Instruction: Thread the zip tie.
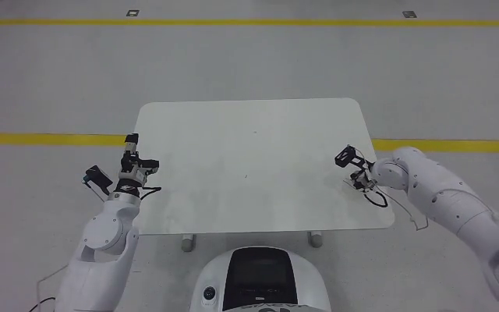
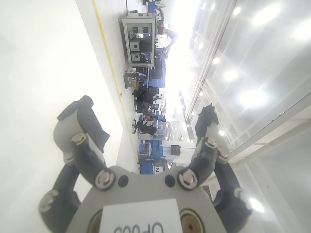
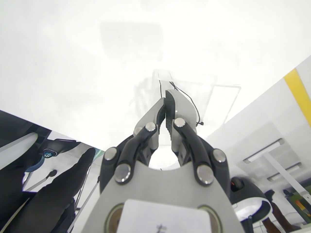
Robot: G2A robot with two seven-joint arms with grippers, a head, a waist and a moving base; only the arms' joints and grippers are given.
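Observation:
My right gripper (image 3: 165, 98) is shut over the white table (image 3: 73, 49), near its right edge. A thin black strip, the zip tie (image 3: 160, 87), sticks out from between the fingertips. A second thin black strand (image 3: 192, 105) curves away beside them. In the top view the right gripper (image 1: 345, 155) points toward the table's middle. My left gripper (image 2: 145, 120) is open with nothing between its fingers. It hangs at the table's left edge (image 1: 137, 154) and points out along the table (image 2: 36, 49) toward the room beyond.
The bare white table top (image 1: 249, 164) lies between the two arms. A black cable loop (image 1: 378, 199) hangs by the right wrist near the front right corner. Yellow floor lines (image 1: 47, 139) run behind and beside the table.

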